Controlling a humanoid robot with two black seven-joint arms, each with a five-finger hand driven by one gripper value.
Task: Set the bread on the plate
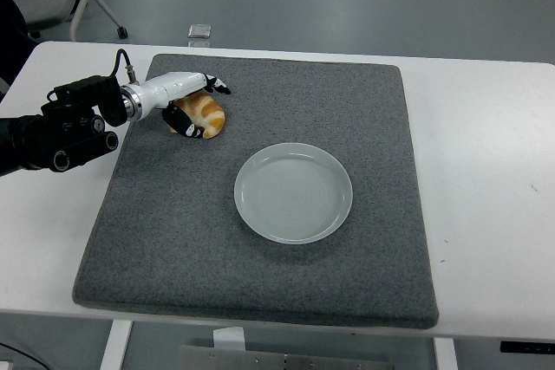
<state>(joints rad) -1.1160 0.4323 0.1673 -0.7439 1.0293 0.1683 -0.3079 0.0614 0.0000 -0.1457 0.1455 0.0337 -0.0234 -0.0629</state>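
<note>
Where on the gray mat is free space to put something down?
The mat is bare left of and in front of the plate, and along its right side. The far-left corner is crowded: the left hand is over the croissant.

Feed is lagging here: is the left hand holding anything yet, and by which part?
The left hand is cupped around the bread's left end on the grey mat, but a closed grip cannot be confirmed.

Bread (pixel 206 113): golden-brown croissant, curved, darker stripes across its back; lies flat on far-left part of grey mat, partly covered on its left side. Plate (pixel 293 192): round, pale grey-white, shallow rim, upright, empty, mid-mat, well apart from the bread.
</note>
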